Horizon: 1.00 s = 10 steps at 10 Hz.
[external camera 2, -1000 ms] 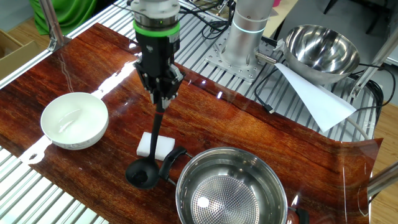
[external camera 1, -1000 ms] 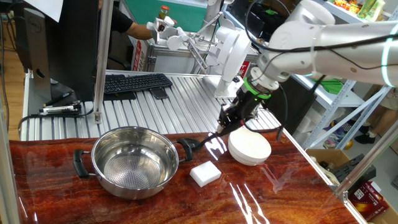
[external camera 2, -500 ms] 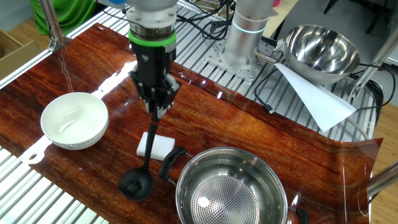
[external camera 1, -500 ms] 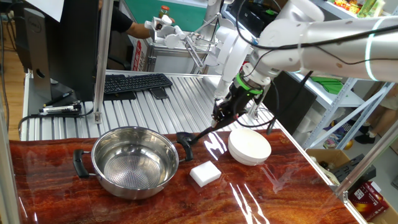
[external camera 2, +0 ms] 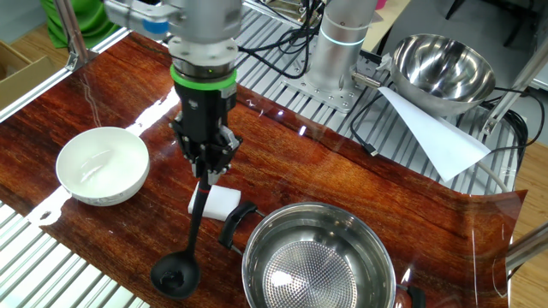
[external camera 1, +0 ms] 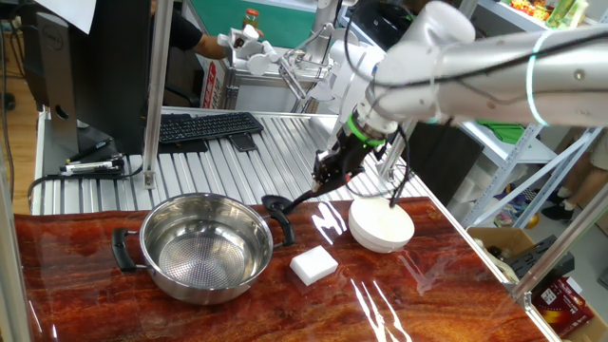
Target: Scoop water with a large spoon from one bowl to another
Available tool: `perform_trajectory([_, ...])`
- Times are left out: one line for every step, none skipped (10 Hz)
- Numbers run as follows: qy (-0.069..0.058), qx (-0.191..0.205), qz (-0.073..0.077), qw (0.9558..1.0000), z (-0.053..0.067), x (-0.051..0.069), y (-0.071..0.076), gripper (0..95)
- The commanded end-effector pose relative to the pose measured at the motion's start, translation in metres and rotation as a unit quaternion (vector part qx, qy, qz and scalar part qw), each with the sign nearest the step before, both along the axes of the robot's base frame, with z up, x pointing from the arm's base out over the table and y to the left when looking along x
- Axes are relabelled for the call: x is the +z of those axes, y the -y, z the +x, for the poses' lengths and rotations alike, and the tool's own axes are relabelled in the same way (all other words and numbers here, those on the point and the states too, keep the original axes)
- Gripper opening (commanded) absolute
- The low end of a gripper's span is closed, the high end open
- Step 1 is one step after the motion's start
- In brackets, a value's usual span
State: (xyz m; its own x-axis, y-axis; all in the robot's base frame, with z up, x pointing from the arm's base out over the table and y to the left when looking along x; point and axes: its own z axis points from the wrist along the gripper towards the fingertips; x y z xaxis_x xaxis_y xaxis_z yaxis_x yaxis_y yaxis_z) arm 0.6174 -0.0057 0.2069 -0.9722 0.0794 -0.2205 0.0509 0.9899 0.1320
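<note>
My gripper is shut on the upper end of the large spoon, a black ladle. The handle slants down to the round cup. The cup hangs low beside the near black handle of the steel pot, outside its rim, near the edge of the wooden tabletop. The white bowl stands on the other side of my gripper, apart from the ladle. I cannot tell whether the pot or the cup holds water.
A white rectangular block lies on the table between pot and bowl, just under the ladle's handle. A second steel bowl and a white paper sheet sit on the slatted rack by the arm's base. A keyboard lies further off.
My gripper has carried the ladle a short way toward the table edge. The cup has stayed near the pot's side handle.
</note>
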Motion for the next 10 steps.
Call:
perform_trajectory([0.001, 0.003, -0.001, 1.0000, 0.002, -0.007, -0.002, 0.0])
perform_trajectory([0.000, 0.006, -0.003, 1.0000, 0.002, -0.009, -0.002, 0.0])
perform_trajectory([0.002, 0.015, -0.015, 0.9998, 0.003, -0.012, -0.002, 0.0])
perform_trajectory([0.006, 0.021, -0.017, 0.9996, 0.003, -0.016, -0.003, 0.0])
perform_trajectory([0.010, 0.022, -0.018, 0.9995, 0.003, -0.018, -0.003, 0.0])
perform_trajectory([0.013, 0.023, -0.018, 0.9995, 0.003, -0.021, -0.003, 0.0])
perform_trajectory([0.013, 0.024, -0.018, 0.9995, 0.003, -0.023, -0.003, 0.0])
perform_trajectory([0.013, 0.024, -0.018, 0.9995, 0.003, -0.024, -0.003, 0.0])
perform_trajectory([0.014, 0.025, -0.018, 0.9994, 0.003, -0.027, -0.003, 0.0])
perform_trajectory([0.015, 0.027, -0.019, 0.9994, 0.003, -0.028, -0.003, 0.0])
